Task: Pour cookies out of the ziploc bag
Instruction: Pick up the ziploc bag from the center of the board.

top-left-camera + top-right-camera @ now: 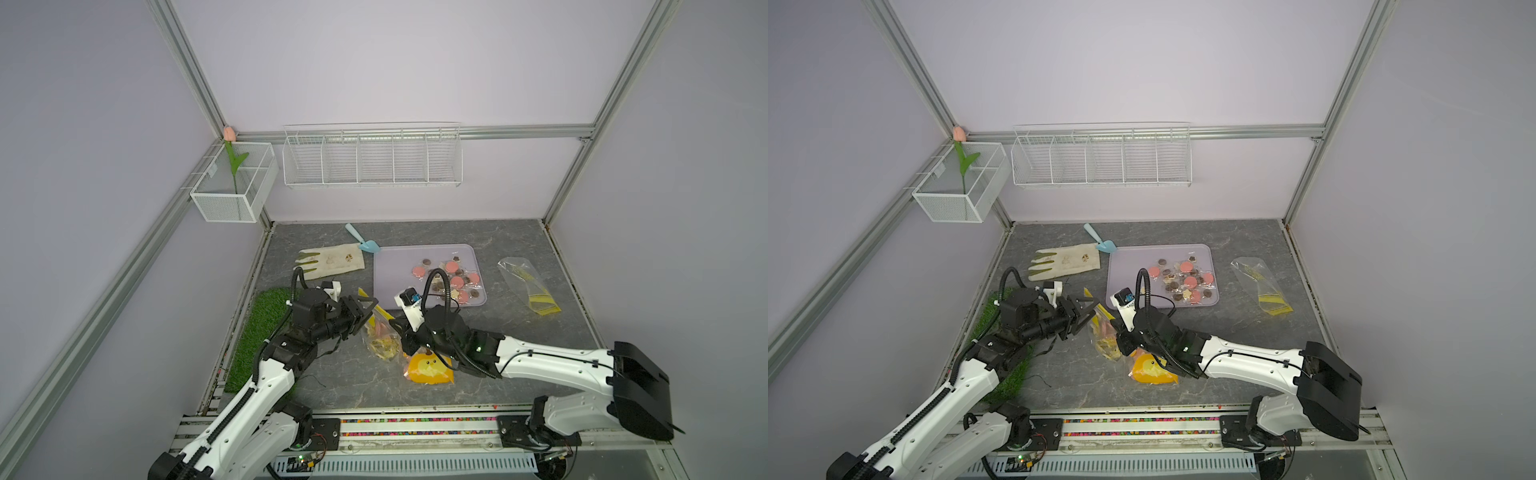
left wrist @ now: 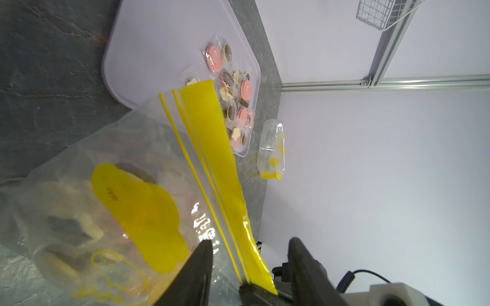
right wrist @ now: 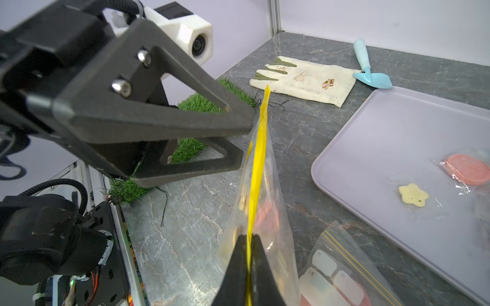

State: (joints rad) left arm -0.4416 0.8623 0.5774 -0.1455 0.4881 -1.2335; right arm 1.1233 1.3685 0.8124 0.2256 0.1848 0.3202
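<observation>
Two claws of mine met at one bag (image 1: 380, 336), which stood on the grey tabletop (image 1: 332, 386) just short of the tray (image 1: 395, 266). My right claw (image 3: 248, 238) was clenched on the bag's yellow strip (image 3: 258, 159), pinching it flat between the jaws; in both top views that grip was hidden under my own wrist. My left claw (image 2: 250, 242) was released, its jaws apart on either side of the same strip; I could not tell whether either finger touched the plastic.

Some cookies (image 3: 269, 214) sat low in the bag, only a pink smear and pale blurs through the film; their number was beyond making out. More cookies lay on the tray in clear wrappers, bunched toward its right half: pink, brown and cream.

A yellow piece with a face (image 1: 428, 368) lay beside the bag, part covered by my right arm. An empty bag (image 1: 525, 282) lay well apart, to the right of the tray. A further zip bag (image 3: 339, 278) was cut off by the frame's edge, its contents unclear.
</observation>
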